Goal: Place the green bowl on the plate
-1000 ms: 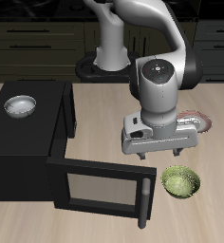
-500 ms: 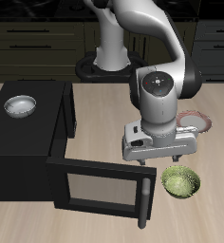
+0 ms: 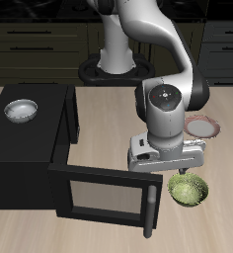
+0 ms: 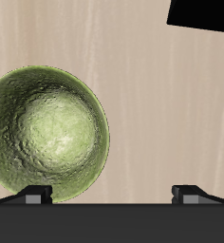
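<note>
Green bowl [image 3: 189,190] sits upright on the wooden table [image 3: 227,212] close to its front edge, and that is the nearest thing I have to work with. From the wrist camera the green bowl [image 4: 48,133] shows its mottled hollow, empty, resting on bare wood. My gripper [image 3: 181,175] hangs over the bowl's back rim, angled downward. In the wrist view I see the two fingertips [image 4: 35,195] spread far apart, so the hand is wide and holds nothing; one tip lines up over the bowl's edge and the other stands out over bare table. Whether a finger touches the rim I cannot tell.

Just beside the bowl, toward the black cabinet [image 3: 30,148], the cabinet's door [image 3: 104,196] hangs open with its glass panel facing the front, and its bar handle [image 3: 149,210] stands upright near the bowl. A dark corner of that furniture shows in the wrist view too.

Farther back, behind the gripper and just right of the arm's wrist, lies the plate [image 3: 205,126], flat on the table, white centre and pinkish-brown rim, apart from the bowl.

On top of the cabinet, well away from everything else, rests a silver-white bowl [image 3: 21,110].
</note>
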Robot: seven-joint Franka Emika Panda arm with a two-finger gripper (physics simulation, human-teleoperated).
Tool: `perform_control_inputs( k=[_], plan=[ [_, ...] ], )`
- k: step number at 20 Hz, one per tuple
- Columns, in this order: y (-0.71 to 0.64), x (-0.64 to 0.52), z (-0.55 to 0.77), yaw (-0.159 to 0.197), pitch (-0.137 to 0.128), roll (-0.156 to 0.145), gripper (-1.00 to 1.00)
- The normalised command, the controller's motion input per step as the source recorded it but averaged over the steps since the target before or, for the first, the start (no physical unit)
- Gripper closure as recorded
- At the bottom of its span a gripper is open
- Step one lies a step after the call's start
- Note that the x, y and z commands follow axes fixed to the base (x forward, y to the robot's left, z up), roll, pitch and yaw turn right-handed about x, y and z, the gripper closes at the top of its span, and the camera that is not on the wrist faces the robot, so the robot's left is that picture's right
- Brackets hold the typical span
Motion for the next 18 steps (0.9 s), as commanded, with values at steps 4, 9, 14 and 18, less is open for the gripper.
perform_control_inputs(
  k=[4,9,14,18],
  plan=[
    [0.09,0.04,-0.12,-0.035,0.007,0.015,-1.0],
    [0.07,0.02,-0.11,-0.033,0.01,0.017,-1.0],
    [0.1,0.0,-0.24,0.002,0.03,0.008,-1.0],
    [0.06,-0.05,-0.31,0.005,0.04,0.018,-1.0]
  ],
)
